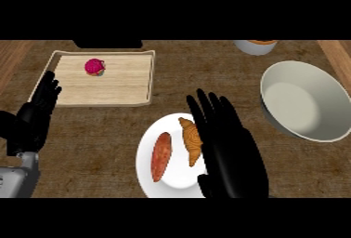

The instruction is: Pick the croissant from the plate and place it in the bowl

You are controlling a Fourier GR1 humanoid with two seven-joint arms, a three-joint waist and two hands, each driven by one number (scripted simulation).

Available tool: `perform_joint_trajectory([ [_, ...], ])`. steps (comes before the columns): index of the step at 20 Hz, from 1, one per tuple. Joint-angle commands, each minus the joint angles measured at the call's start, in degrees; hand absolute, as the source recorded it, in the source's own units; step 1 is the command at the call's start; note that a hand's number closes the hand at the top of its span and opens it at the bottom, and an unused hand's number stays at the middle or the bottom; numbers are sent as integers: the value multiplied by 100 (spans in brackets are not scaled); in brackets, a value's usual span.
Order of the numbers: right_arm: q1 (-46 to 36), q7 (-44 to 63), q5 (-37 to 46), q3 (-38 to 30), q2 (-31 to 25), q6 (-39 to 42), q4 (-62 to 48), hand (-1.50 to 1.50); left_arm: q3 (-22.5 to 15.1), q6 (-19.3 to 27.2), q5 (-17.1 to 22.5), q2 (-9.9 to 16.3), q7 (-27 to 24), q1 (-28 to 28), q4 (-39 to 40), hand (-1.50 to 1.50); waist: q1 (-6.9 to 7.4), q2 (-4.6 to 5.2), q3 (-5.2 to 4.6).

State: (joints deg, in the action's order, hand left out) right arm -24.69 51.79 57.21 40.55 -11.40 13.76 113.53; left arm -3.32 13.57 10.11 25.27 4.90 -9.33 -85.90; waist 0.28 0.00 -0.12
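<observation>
The right hand (230, 153) hovered, fingers (205, 109) straight and spread, beside the golden-brown croissant (192, 139) on the round white plate (154, 186); closing might catch the reddish sausage (162, 156) alongside instead.

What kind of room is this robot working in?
Probably a kitchen counter: a white plate holding a croissant, a large empty bowl, and a wooden tray sit on a wood-grain top.

One white plate (152, 179) with two foods on it: one croissant (191, 139), one reddish sausage-like piece (162, 156). One large grey bowl (305, 100), one wooden tray (103, 76) with one pink item (94, 66), one small cup-like vessel (255, 45) cut by the top edge. Two black hands: left hand (37, 116), right hand (226, 148).
</observation>
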Motion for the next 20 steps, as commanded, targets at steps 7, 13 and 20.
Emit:
perform_joint_trajectory([
  [7, -1199, 710, -858, -791, 1033, 2185, -1788, -150, -51, 23, -142, -63, 295, -117, -156, 0, 35, 5, 5],
  [13, -1416, 450, -1295, -1054, 1129, 2267, -2843, -150, 86, -72, -179, -104, 74, -63, -22, 0, 43, 11, 8],
  [20, -1342, 846, -1571, -789, 1135, 2606, -3554, -150, 97, -174, -197, -157, 50, 70, -61, 0, 36, 1, 7],
])
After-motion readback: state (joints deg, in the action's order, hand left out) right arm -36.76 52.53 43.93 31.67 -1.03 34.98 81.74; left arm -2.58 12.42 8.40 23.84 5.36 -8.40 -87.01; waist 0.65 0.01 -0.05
